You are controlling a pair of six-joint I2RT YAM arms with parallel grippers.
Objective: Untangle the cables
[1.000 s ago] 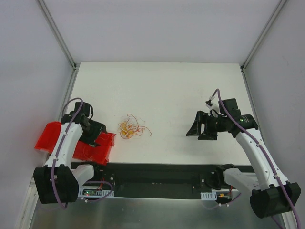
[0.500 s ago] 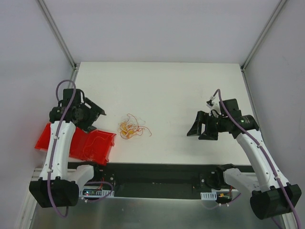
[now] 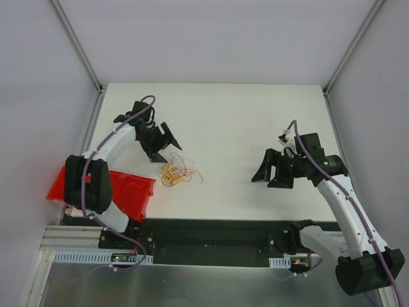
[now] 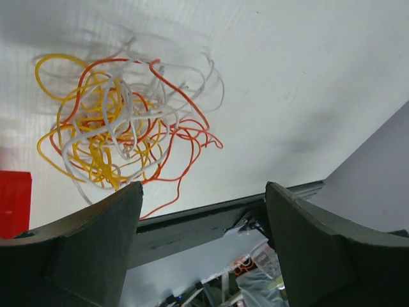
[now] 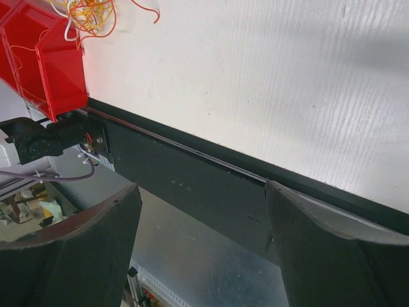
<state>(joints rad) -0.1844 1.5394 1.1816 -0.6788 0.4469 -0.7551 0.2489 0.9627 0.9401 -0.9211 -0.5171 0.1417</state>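
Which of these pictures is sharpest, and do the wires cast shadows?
Left wrist view: sharpest, cables crisp, faint shadows beside them on the table. Top view: even light, cables tiny. Right wrist view: cables cropped at the top-left corner.

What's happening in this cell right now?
Two arms are set up to untangle the cables, a small knot of red, yellow and whitish wire strands lying on the white table. The left gripper is open and poised right beside the tangle, with no strand between its fingers. The right gripper is open too, hovering over the right side of the table, well away from the wires. A red bin sits at the near left edge. Nothing is gripped.
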